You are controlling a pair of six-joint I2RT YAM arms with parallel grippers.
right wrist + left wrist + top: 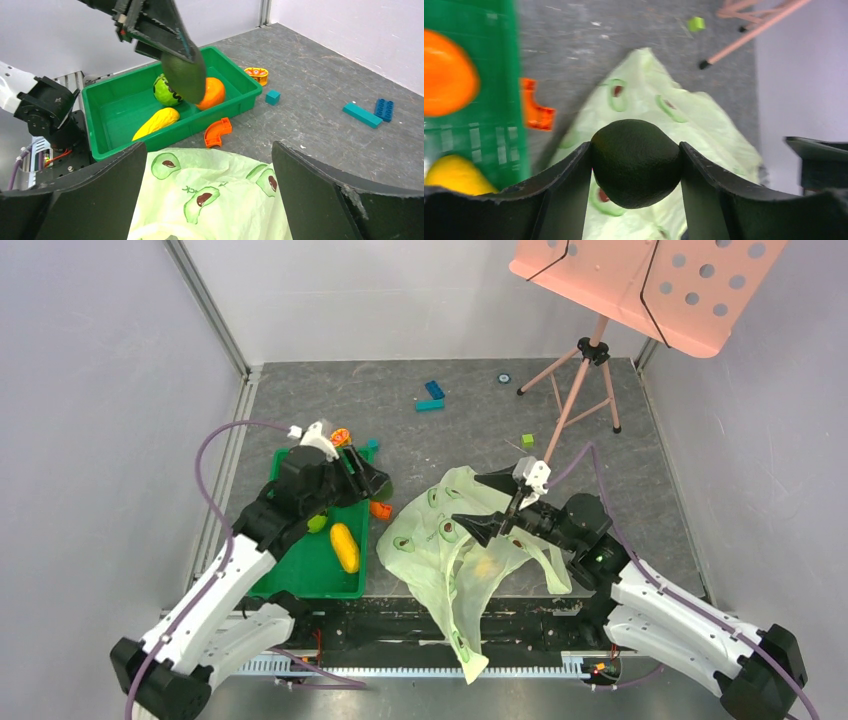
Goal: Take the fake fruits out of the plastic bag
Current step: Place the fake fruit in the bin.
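Note:
My left gripper (372, 478) (635, 148) is shut on the dark green avocado-like fruit (634, 162) (185, 75), held above the right edge of the green tray (300, 575) (150, 139). In the tray lie the yellow fruit (344, 547) (155, 121), the light green fruit (317, 523) (164, 90) and the round orange fruit (215, 92) (446, 72). The pale green plastic bag (445, 540) (210, 195) (649, 110) lies crumpled on the table. A yellowish shape (487, 565) shows through it. My right gripper (472, 500) (207, 148) is open and empty well above the bag.
A flat orange curved piece (381, 509) (217, 132) lies between tray and bag. Teal and blue blocks (432, 398), a small green block (527, 441) and a teal cube (272, 97) lie further back. A pink music stand (640, 270) on a tripod (575, 390) stands at the back right.

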